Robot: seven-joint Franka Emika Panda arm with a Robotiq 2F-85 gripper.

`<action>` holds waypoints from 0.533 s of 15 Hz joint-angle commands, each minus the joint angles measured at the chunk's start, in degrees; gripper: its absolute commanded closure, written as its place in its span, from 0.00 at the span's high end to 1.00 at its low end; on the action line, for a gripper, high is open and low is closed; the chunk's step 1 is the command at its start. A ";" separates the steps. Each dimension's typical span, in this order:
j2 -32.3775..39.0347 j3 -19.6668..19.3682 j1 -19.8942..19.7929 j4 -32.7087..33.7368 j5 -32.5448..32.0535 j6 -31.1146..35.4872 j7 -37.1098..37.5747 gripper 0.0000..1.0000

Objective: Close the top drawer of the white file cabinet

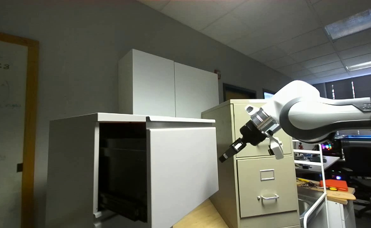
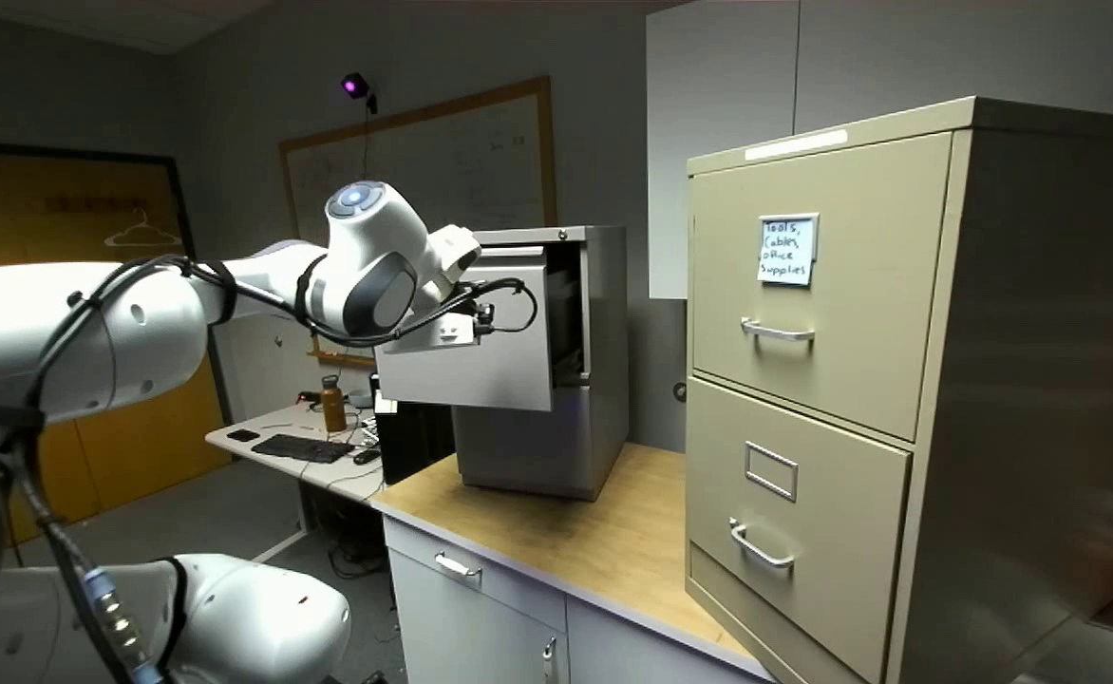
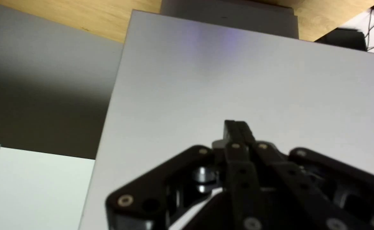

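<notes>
The white file cabinet (image 1: 71, 167) stands on a wooden counter; its side also shows in an exterior view (image 2: 606, 361). Its top drawer (image 1: 182, 167) is pulled out, with the dark inside showing behind the flat white front. The drawer front also shows in an exterior view (image 2: 514, 370) and fills much of the wrist view (image 3: 174, 89). My gripper (image 1: 222, 158) points down toward the front face from outside. In the wrist view the fingertips (image 3: 235, 123) are together and empty before the white front. I cannot tell whether they touch it. The arm hides part of the drawer front.
A beige cabinet (image 2: 813, 418) with handled drawers stands close beside the white one. A white cupboard (image 1: 154, 85) hangs on the wall behind. The wooden counter (image 2: 547, 508) runs under the white cabinet. A desk (image 2: 276, 437) with a keyboard and bottle is beyond.
</notes>
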 commanded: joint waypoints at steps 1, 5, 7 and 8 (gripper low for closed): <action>5.23 0.59 2.87 4.55 1.87 1.24 0.06 0.01; 10.38 0.71 4.81 8.97 2.43 2.09 -0.48 0.01; 13.82 0.69 5.58 11.98 2.91 2.36 -0.62 0.01; 15.23 0.69 5.87 13.44 3.30 2.28 -0.64 0.01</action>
